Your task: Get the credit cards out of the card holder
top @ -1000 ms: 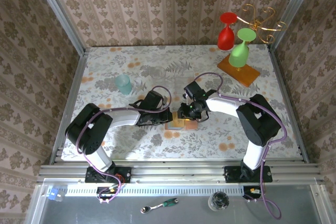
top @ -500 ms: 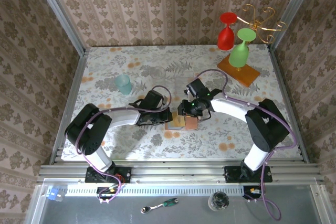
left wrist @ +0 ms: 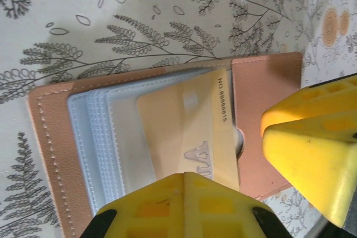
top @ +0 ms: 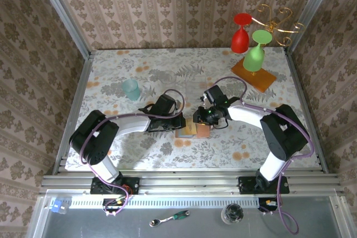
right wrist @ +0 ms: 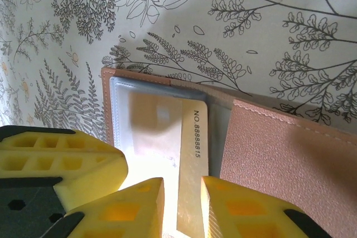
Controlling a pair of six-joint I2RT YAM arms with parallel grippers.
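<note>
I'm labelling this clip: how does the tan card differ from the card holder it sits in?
The tan card is smooth, with a printed number; the card holder is grained with stitched edges. The card is smaller than the holder. The card is a single sheet; the holder lies open, showing clear sleeves. Both are flat, rectangular and tan-toned.

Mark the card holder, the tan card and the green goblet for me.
card holder (left wrist: 259, 90): left wrist view, on its bare leather flap.
tan card (left wrist: 178, 124): left wrist view, middle of its face.
green goblet (top: 254, 58): top view, on its bowl.
</note>
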